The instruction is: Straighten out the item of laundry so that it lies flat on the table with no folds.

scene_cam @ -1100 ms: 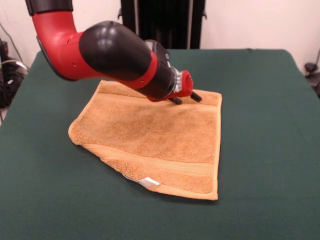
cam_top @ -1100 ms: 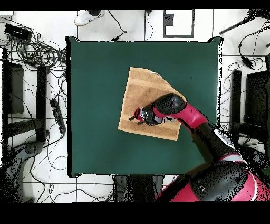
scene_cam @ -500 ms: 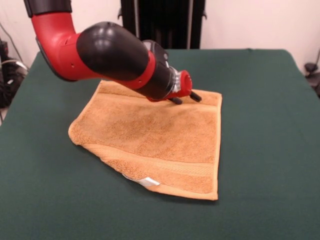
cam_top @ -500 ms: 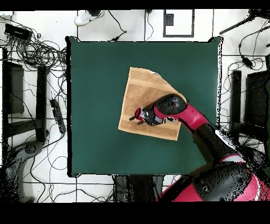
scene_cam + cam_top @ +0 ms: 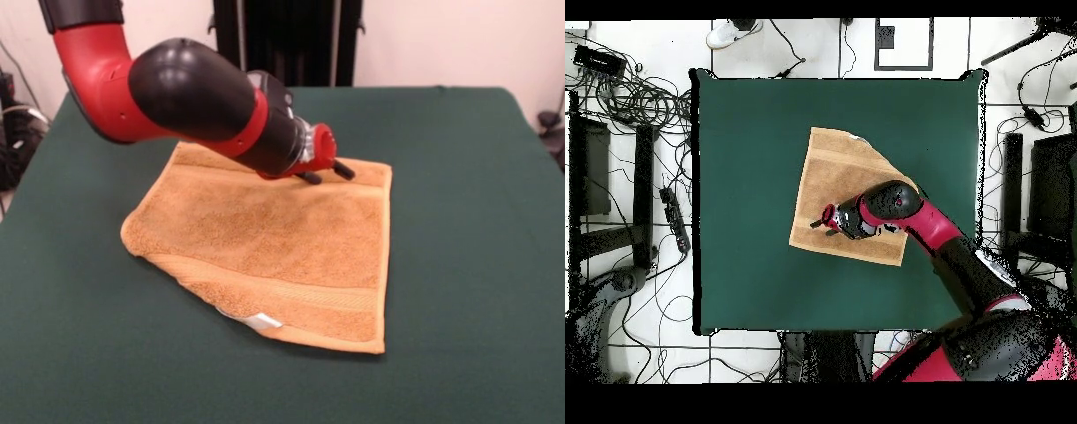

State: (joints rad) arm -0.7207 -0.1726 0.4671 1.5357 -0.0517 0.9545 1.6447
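The orange-tan item of laundry (image 5: 265,238) lies on the dark green table (image 5: 459,221), mostly spread out. Its front left corner is folded under, which leaves a slanted edge with a small white tag (image 5: 261,321) poking out. In the overhead view the towel (image 5: 837,170) shows that cut corner at its upper right. My gripper (image 5: 327,173) hovers just above the towel's far right corner, tilted, its two black fingertips apart and nothing between them. From above, the gripper (image 5: 821,221) sits over the towel's lower left part, and the arm hides the cloth behind it.
The table has wide green margins on every side of the towel. Around it on the floor are cable bundles (image 5: 635,95), black stands (image 5: 1023,190) and a person's shoe (image 5: 725,35) at the top edge.
The arm's bulky black and red link has drifted slightly left. The gripper tips stay almost in place over the same towel corner, and the towel has not moved.
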